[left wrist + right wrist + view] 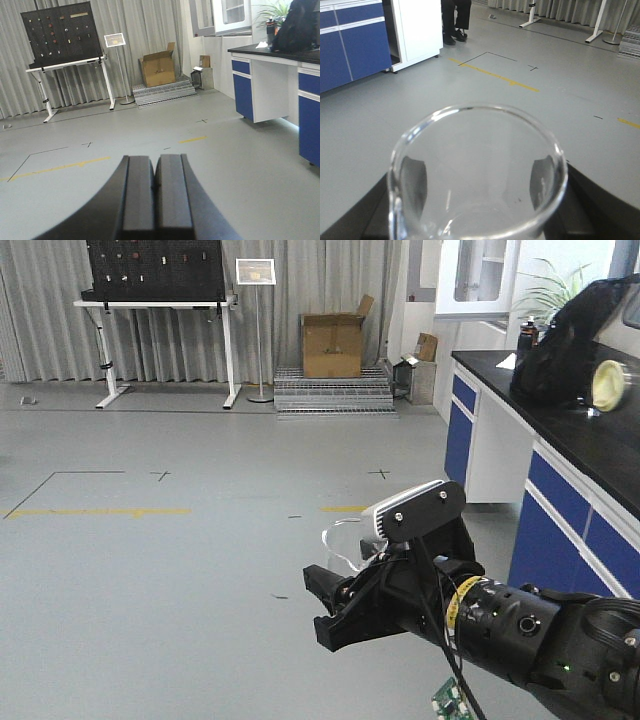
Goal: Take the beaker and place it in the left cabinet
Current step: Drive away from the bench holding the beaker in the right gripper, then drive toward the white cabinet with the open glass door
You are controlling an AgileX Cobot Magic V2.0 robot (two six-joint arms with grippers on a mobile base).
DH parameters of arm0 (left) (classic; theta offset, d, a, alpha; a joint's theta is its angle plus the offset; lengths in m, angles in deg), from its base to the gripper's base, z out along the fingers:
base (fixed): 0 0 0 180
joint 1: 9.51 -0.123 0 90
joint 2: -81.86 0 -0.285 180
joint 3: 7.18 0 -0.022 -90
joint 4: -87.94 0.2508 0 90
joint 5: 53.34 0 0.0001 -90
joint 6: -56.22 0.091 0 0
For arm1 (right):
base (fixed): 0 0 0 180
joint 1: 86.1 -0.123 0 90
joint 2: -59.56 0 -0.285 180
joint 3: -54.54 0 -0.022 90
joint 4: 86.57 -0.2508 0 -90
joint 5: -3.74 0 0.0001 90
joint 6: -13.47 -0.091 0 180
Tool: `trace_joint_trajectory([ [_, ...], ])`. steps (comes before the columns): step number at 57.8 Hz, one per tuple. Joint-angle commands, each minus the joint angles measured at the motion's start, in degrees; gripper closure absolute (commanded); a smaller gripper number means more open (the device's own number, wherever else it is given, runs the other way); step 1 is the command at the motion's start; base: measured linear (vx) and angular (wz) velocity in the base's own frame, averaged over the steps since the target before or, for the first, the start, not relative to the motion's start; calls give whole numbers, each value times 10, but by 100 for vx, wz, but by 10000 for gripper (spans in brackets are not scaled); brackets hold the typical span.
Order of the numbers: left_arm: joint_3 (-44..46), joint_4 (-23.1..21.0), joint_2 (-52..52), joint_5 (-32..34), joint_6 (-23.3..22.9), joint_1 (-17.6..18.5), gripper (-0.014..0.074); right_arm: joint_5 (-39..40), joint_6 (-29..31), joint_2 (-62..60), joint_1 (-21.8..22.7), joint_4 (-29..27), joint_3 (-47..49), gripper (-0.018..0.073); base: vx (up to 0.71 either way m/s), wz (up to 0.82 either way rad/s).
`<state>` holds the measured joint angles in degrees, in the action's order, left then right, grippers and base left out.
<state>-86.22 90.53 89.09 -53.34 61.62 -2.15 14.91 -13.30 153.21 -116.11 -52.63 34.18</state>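
We see our black right gripper (479, 182) squeezing the small clear glass beaker (475, 130) from both sides, holding it up in the air above the smooth grey floor (470, 75), and our black left gripper (155, 185) is closed with its two flat fingers (137, 195) pressed tight against each other

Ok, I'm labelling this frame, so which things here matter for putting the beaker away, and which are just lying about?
For the job:
beaker, held in the right gripper
glass-doored cabinet, probably the target

Lying about:
cardboard box
pegboard table
sign stand
black bag on the bench
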Motion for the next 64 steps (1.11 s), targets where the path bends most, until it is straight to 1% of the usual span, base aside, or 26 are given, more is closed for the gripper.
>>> trace_joint_trajectory([
  [1, -9, -2, -11, 43, -2, 0, 595, 40, 0, -20, 1, -6, 17, 568, 63, 3],
  [31, -9, -2, -11, 43, -2, 0, 595, 37, 0, -20, 1, -6, 17, 568, 67, -1],
  [64, -9, -2, -11, 43, -2, 0, 595, 36, 0, -20, 1, -6, 17, 568, 73, 4],
])
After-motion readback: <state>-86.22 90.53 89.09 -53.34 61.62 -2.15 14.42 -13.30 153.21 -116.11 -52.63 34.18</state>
